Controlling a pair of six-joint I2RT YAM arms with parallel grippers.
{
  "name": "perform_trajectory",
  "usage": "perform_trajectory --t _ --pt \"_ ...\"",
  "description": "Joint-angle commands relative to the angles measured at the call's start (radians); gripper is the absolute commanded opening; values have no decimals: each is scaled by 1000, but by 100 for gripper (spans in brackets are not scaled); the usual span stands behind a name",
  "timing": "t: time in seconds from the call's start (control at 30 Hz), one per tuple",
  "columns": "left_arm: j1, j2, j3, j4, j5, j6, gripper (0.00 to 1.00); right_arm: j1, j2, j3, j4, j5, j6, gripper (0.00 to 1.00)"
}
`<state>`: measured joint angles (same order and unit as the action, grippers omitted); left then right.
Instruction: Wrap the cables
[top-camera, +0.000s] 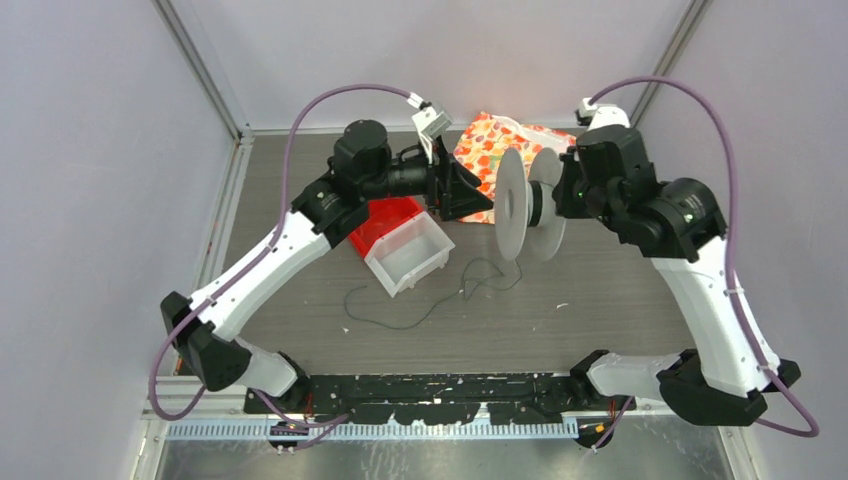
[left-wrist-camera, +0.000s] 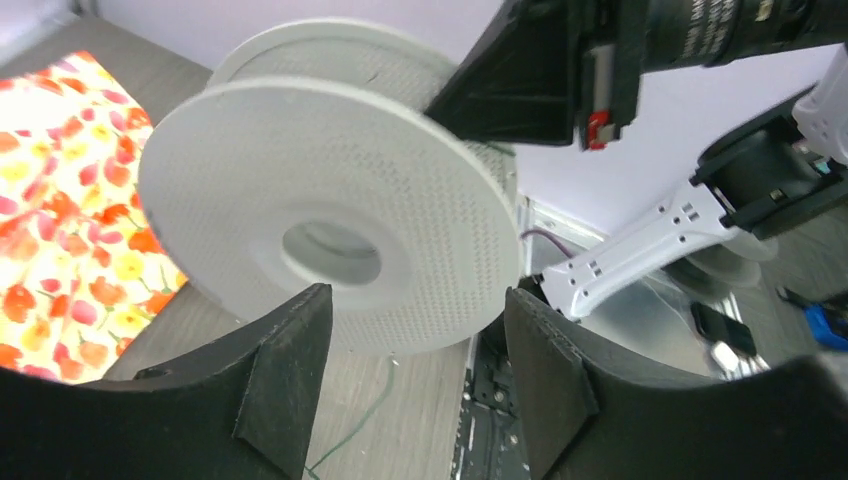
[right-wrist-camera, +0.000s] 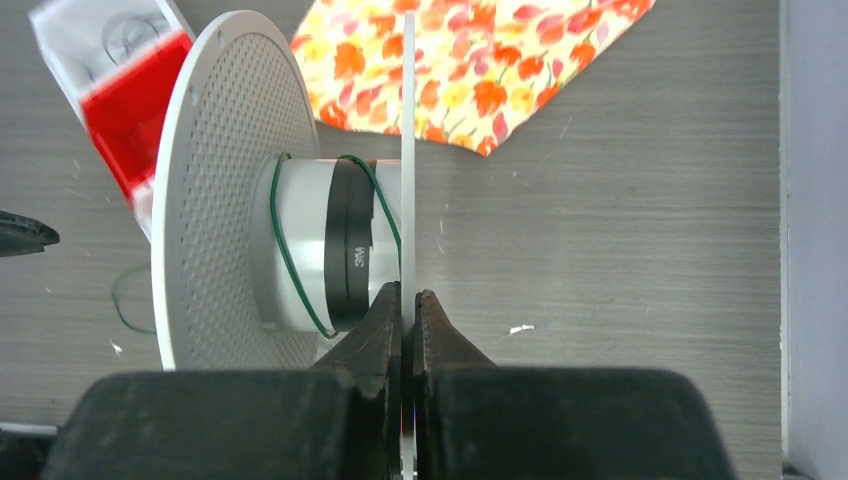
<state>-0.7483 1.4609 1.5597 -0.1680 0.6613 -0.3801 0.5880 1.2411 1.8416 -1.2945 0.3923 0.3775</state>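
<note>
A white spool (top-camera: 528, 205) hangs on edge above the table, and my right gripper (right-wrist-camera: 408, 295) is shut on its thin right flange. Thin dark-green cable (right-wrist-camera: 283, 250) runs in a turn or two around the hub, beside a black tape band (right-wrist-camera: 350, 245). More of the cable (top-camera: 400, 327) lies in loose squiggles on the table below. My left gripper (left-wrist-camera: 415, 305) is open just left of the spool (left-wrist-camera: 330, 215), facing its perforated flange with nothing between the fingers. A strand of cable (left-wrist-camera: 362, 422) trails on the table under it.
A red and white bin (top-camera: 405, 240) stands under the left arm. A floral cloth (top-camera: 490, 150) lies at the back, behind the spool. Metal frame rails run along the table's left and back edges.
</note>
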Motion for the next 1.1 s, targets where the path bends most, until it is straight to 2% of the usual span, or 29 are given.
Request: perform_trajectory --t 0.0,0.13,0.33,0.43,0.53,0.67,0.83,1.07 --pt "27 -133 -87 153 -161 20 66 2 -74 134 111 56 27 1" --pt "36 -142 -190 86 -246 126 69 1 -83 238 137 51 20 1" --pt "36 -150 -434 276 -195 197 72 2 -40 414 145 31 0 1" --pt "36 -168 -489 221 -152 257 74 3 -22 468 152 49 -10 1" --pt "30 -200 -617 375 -193 206 76 2 -23 481 169 60 -15 1" --pt "-31 -147 -742 636 -320 148 77 3 -25 481 188 80 -21 1" --pt "-134 1 -745 837 -450 138 78 2 -21 480 200 95 -21 0" --pt "-171 167 -696 968 -504 99 78 2 -14 478 199 92 -22 1"
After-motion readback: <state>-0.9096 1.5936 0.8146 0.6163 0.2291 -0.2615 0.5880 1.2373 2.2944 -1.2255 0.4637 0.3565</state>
